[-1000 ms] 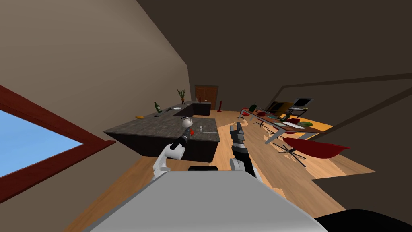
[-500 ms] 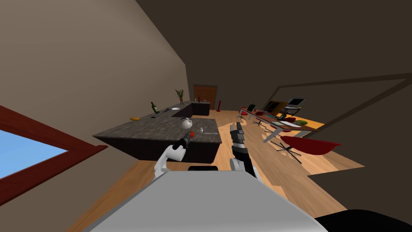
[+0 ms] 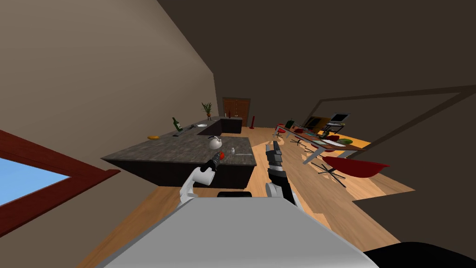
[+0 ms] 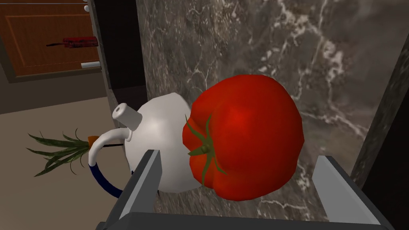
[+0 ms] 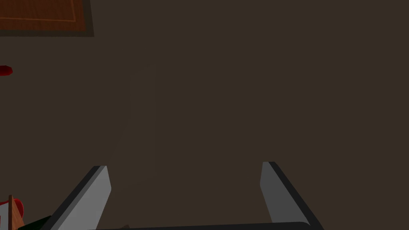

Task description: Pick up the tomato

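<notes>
Head turned slightly; left tool [image 4: 239,156], released, flanks tomato [image 4: 243,135] beside white kettle [image 4: 159,127].

Dark marble counter [image 3: 176,149] ahead, white kettle [image 3: 215,143] on near end. Green bottle [image 3: 177,124] and yellow item [image 3: 153,137] (can't tell what) further along same top. Potted plant [image 3: 207,109] near brown door [image 3: 236,108]. Cluttered long table [image 3: 345,149], red chair [image 3: 355,166], laptop [image 3: 338,117] to right.

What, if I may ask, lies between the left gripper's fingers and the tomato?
Nothing: in the left wrist view the open fingers flank the tomato, with countertop and kettle behind.
</notes>
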Tool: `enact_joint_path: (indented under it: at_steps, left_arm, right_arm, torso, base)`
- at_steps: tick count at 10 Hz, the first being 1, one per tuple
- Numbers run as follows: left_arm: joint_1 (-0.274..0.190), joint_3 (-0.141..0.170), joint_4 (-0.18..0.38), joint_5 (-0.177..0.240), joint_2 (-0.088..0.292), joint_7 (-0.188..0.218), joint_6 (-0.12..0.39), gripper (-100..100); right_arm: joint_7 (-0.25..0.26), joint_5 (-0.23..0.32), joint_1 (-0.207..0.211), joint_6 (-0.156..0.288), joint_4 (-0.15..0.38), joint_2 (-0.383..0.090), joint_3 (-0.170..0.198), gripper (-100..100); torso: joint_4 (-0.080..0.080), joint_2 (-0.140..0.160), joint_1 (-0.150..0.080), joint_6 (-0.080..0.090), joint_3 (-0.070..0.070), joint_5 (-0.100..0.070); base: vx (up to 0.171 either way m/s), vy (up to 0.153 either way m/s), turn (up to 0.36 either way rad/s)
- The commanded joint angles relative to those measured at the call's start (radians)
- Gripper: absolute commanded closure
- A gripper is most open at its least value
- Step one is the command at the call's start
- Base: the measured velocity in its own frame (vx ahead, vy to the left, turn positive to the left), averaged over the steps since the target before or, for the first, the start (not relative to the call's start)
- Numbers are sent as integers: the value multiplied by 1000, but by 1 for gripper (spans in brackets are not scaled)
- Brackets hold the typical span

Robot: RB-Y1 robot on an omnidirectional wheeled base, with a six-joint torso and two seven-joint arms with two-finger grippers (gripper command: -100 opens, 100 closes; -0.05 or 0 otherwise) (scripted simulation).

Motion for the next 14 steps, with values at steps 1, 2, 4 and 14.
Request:
enact_joint_path:
  at_steps: [1, 2, 4, 14]
  left_arm:
    - [-21, 11, 33, 2, -7, -3, -14, -100]
    - [-31, 17, 52, 3, -10, -4, -21, -100]
    - [-24, 13, 41, 1, -8, -3, -18, 100]
    - [7, -6, -11, -2, 2, 1, 4, 0]
  right_arm:
    - [0, 0, 0, 0, 0, 0, 0, 0]
    - [0, 0, 0, 0, 0, 0, 0, 0]
    - [0, 0, 0, 0, 0, 0, 0, 0]
    - [0, 0, 0, 0, 0, 0, 0, 0]
  torso:
    - [0, 0, 0, 0, 0, 0]
    - [0, 0, 0, 0, 0, 0]
    - [0, 0, 0, 0, 0, 0]
    - [1, 2, 0, 0, 2, 0]
  base:
    - [7, 0, -29]
    - [7, 0, -31]
    - [0, 0, 0]
    - [-2, 0, 12]
